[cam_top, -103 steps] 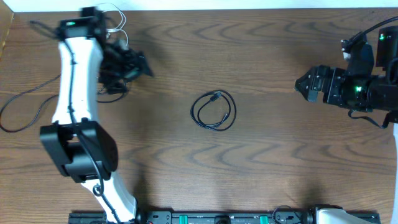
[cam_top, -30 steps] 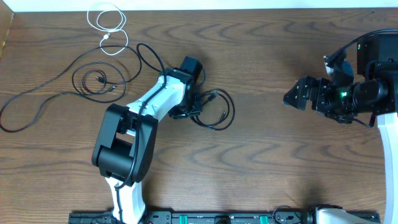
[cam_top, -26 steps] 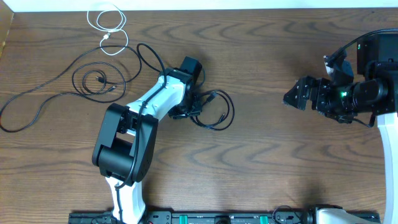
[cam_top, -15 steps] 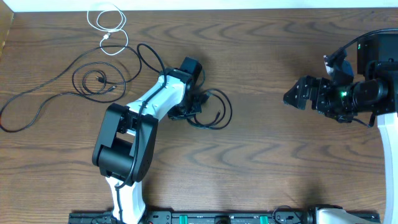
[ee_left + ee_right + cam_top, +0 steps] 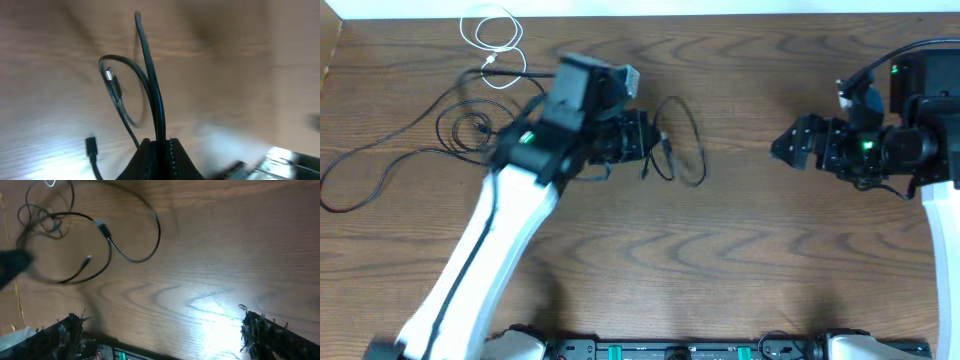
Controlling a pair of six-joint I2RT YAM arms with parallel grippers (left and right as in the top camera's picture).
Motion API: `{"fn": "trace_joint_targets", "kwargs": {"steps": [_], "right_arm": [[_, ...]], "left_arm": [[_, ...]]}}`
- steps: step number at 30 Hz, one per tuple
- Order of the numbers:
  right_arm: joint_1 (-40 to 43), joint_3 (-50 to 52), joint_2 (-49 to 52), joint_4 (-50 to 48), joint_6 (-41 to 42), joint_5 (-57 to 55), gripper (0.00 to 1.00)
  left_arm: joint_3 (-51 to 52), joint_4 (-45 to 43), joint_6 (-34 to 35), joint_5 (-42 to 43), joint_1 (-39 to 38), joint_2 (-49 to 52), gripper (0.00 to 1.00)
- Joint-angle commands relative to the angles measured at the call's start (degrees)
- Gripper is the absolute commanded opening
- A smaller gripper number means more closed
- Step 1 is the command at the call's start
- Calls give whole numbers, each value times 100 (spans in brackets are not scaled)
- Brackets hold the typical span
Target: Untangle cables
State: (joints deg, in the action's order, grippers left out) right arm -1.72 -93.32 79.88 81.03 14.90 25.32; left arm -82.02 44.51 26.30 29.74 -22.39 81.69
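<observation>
Lifting the coiled black cable point(image 5: 685, 150) clear of the surface point(image 5: 750, 260) with the left tool point(image 5: 648, 142) clamped on its strands, after gripping it flat a moment ago. Carrying it apart from the other black cables point(image 5: 480, 127) and white cable point(image 5: 490, 30); holding the right tool point(image 5: 788, 143) spread, idle, well apart.

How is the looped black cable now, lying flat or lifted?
Lifted: the left fingers pinch the looped black cable by its strands, and its loop hangs above the table.
</observation>
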Motion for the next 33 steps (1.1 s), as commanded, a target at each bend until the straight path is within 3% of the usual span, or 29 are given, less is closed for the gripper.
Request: {"fn": "trace_joint_targets", "kwargs": {"steps": [1,5,9,17,24,33], "right_arm": [[-229,94,9,-68,131,444,99],[-612,125,9,-391,133,710,99],[-1054,125,37,-785,138,549,99],[-1432,125,210,-1134,131,-321,99],[-1447,125,348,-1246,-278,-321,99],[-1582,129,470,-1121,-256,175,99]], "left_arm": [[-39,-7,334,442,-2,-409,8],[-39,-42,472,577,-105,-894,8],[-39,-313,546,1322,-216,-1152,7],[-39,-505,1049,2199,-251,-1252,8],[-37,-485,1484,2433,-258,-1252,7],[-37,-632,1491,2476,-256,-1250,8]]}}
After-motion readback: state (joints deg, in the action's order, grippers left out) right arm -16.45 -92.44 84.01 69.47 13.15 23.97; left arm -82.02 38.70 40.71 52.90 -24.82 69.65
